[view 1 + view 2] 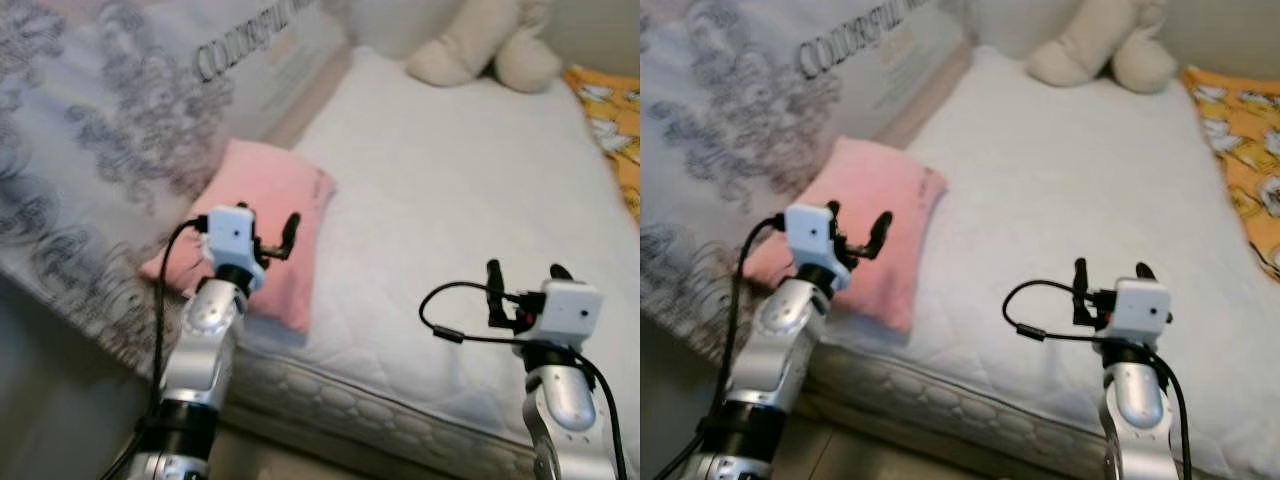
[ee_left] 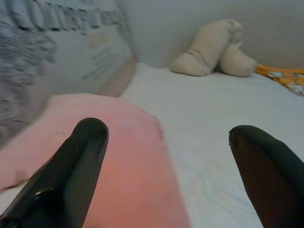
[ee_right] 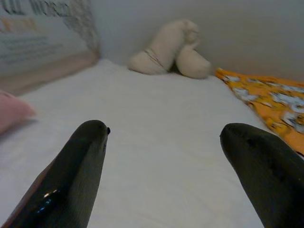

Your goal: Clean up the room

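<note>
The left end effector (image 1: 272, 236) hovers spread and empty over the pillow (image 1: 262, 220) at the bed's (image 1: 450, 200) near edge. The right end effector (image 1: 527, 283), also spread, holds nothing. Tidying looks barely begun; the plush (image 1: 482, 42) and blanket (image 1: 608, 120) remain.

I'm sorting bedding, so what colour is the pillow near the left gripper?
Pink, with dark markings; the pillow shows best in the left eye view.
</note>
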{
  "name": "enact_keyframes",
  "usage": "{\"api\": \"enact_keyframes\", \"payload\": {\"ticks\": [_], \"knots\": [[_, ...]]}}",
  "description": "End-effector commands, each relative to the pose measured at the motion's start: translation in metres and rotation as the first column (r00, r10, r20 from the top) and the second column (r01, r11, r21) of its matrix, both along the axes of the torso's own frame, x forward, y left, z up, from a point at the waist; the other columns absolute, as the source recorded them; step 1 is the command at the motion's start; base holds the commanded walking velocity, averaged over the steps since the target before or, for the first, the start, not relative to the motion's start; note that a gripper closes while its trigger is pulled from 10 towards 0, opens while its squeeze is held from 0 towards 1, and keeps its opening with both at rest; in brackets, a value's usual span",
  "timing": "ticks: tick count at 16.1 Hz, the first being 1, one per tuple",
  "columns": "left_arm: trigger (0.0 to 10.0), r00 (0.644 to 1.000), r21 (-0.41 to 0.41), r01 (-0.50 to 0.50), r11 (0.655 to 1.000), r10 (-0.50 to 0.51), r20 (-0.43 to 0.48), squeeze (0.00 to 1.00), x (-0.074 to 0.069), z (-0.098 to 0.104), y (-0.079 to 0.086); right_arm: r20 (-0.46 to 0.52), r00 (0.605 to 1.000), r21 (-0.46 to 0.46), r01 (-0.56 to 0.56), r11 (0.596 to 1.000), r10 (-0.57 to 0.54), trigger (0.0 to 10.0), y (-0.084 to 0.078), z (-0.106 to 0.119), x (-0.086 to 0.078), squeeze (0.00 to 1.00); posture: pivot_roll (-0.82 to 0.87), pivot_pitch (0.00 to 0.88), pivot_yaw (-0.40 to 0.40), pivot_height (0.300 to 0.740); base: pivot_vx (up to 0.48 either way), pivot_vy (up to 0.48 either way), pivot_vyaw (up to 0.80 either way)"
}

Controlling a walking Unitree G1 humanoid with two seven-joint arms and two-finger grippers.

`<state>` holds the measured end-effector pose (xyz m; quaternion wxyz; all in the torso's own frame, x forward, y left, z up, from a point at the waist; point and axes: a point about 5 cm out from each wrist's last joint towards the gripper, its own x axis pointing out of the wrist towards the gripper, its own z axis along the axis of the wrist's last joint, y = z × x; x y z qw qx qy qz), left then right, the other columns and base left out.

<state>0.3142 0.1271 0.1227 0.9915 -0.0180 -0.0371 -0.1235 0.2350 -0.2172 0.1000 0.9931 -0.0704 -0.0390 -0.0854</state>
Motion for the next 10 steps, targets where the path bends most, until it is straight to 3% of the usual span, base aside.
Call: {"api": "enact_keyframes", "payload": {"ticks": [1, 4, 6, 10], "knots": [[10.0, 0.999, 0.012, 0.003, 1.000, -0.003, -0.033, 0.00, -0.003, -0.011, 0.002, -0.023, 1.000, -0.009, 0.012, 1.000, -0.012, 10.0, 0.000, -0.002, -0.002, 0.00, -0.12, 0.000, 0.050, 0.727, 0.000, 0.000, -0.62], [10.0, 0.998, 0.071, 0.039, 0.997, -0.035, -0.050, 0.00, -0.006, -0.020, 0.003, -0.040, 0.999, -0.019, -0.002, 1.000, 0.001, 10.0, 0.003, -0.002, -0.003, 0.00, -0.13, 0.000, 0.055, 0.727, 0.000, 0.000, -0.69], [10.0, 0.999, 0.060, 0.020, 0.998, -0.017, -0.051, 0.00, -0.008, -0.022, 0.004, -0.044, 0.998, -0.025, -0.046, 0.999, 0.045, 10.0, 0.009, -0.001, -0.002, 0.00, -0.14, 0.000, 0.059, 0.727, 0.000, 0.000, -0.73], [10.0, 0.992, -0.022, -0.101, 0.995, 0.099, -0.076, 0.00, -0.009, -0.028, 0.020, -0.018, 0.998, -0.034, -0.067, 0.997, 0.066, 10.0, 0.015, 0.004, 0.006, 0.00, -0.12, 0.000, 0.047, 0.727, 0.000, -0.461, 0.00]]}}
